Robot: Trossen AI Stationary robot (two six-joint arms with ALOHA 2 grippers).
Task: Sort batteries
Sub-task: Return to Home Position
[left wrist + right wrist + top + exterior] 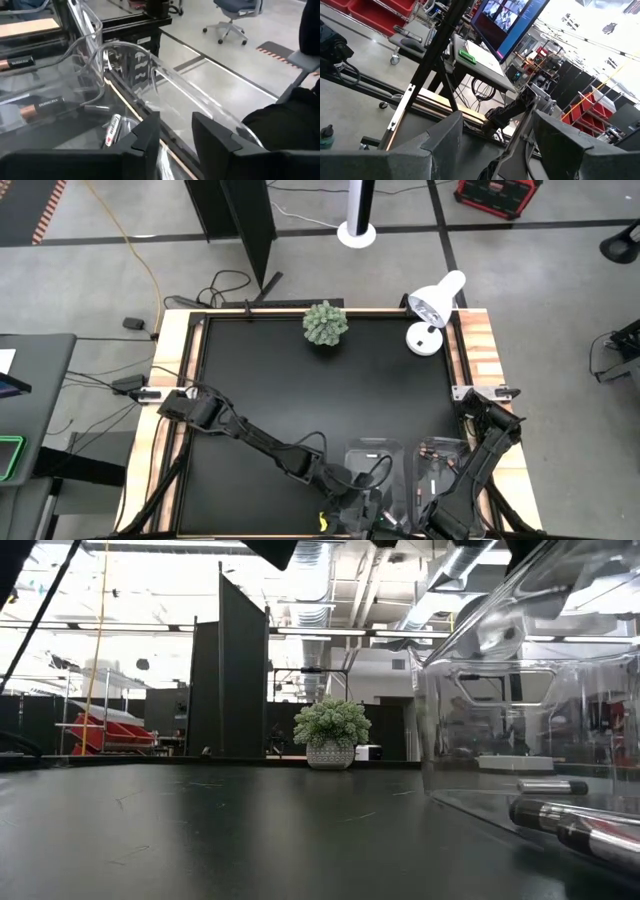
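1. Batteries point(112, 131) lie in two clear bins point(127, 47): a silver one just ahead of the left gripper point(177, 137), copper-ended ones apparently in the bin beyond it.
2. The left gripper stands with fingers moderately parted, holding nothing.
3. The right gripper point(497, 145), near the bins, is spread wide and empty.

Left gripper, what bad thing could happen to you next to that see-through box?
The left gripper hangs open and empty close to the wall of the clear bin. Pulling away, a finger might catch the rim and tip it, spilling the silver battery. The right gripper, open too, sits close by at the near edge of the table, so the arms might bump.
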